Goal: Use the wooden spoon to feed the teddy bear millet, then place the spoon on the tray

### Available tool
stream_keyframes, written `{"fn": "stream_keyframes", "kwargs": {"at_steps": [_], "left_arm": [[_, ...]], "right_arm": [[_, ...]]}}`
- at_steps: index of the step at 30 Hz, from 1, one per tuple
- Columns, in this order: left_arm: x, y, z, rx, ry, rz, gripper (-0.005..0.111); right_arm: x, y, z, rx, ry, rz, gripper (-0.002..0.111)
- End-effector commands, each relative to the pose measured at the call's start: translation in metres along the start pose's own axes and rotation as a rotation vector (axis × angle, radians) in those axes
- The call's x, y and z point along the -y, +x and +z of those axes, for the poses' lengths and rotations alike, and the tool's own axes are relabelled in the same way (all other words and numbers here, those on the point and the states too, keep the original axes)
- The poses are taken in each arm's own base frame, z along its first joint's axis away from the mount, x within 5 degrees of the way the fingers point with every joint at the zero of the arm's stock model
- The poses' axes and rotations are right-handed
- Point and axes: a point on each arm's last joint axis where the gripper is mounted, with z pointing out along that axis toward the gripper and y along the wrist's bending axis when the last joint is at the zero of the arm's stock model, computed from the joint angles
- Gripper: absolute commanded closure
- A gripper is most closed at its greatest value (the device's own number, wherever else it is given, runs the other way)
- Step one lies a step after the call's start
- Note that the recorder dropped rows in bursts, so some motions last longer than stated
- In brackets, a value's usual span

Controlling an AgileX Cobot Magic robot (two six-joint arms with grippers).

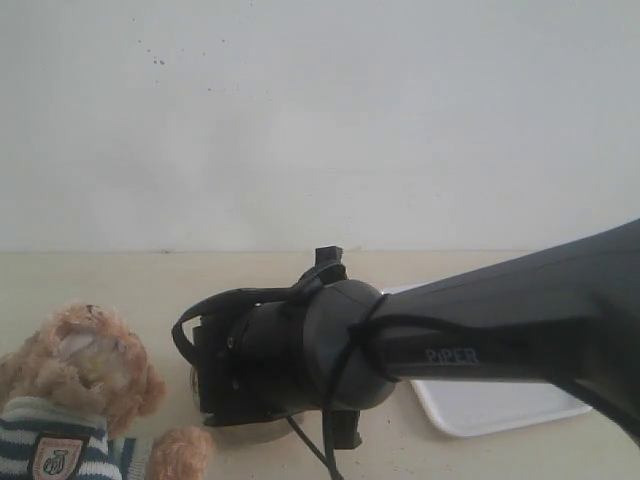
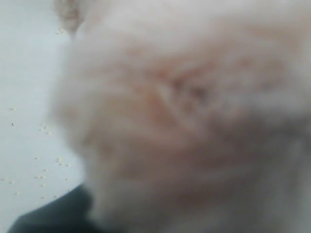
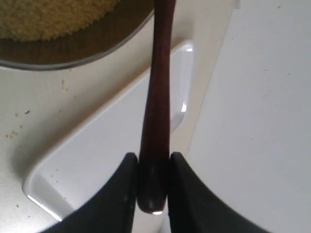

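Observation:
The teddy bear [image 1: 85,380] sits at the lower left in its striped sweater. Its blurred fur [image 2: 184,107] fills the left wrist view and presses against the one dark finger [image 2: 48,216] that shows there. My right arm [image 1: 450,340] reaches in from the right, and its wrist hides the jaws in the exterior view. In the right wrist view my right gripper [image 3: 153,158] is shut on the handle end of the wooden spoon [image 3: 158,97]. The handle runs out over the steel bowl [image 3: 73,58] of millet [image 3: 48,19]. The spoon's bowl is out of frame. Beneath the handle lies the white tray [image 3: 97,155], also seen as the tray [image 1: 500,405] behind the arm.
Loose yellow grains [image 2: 43,128] are scattered on the pale table [image 1: 120,280] beside the bear, and a few grains [image 3: 12,133] lie near the steel bowl. A plain white wall [image 1: 320,120] rises behind the table.

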Motion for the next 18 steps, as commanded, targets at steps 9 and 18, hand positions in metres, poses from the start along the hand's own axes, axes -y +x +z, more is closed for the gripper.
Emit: {"fn": "stream_keyframes", "kwargs": {"at_steps": [9,18], "left_arm": [[0.003,0.0,-0.001,0.01,0.028,0.002,0.103],[0.003,0.0,-0.001,0.01,0.028,0.002,0.103]], "right_arm": [[-0.008,0.002,0.0,-0.003,-0.105,-0.004,0.106],[-0.013,0.0,-0.001,0.009,-0.167,0.068,0.106]]}}
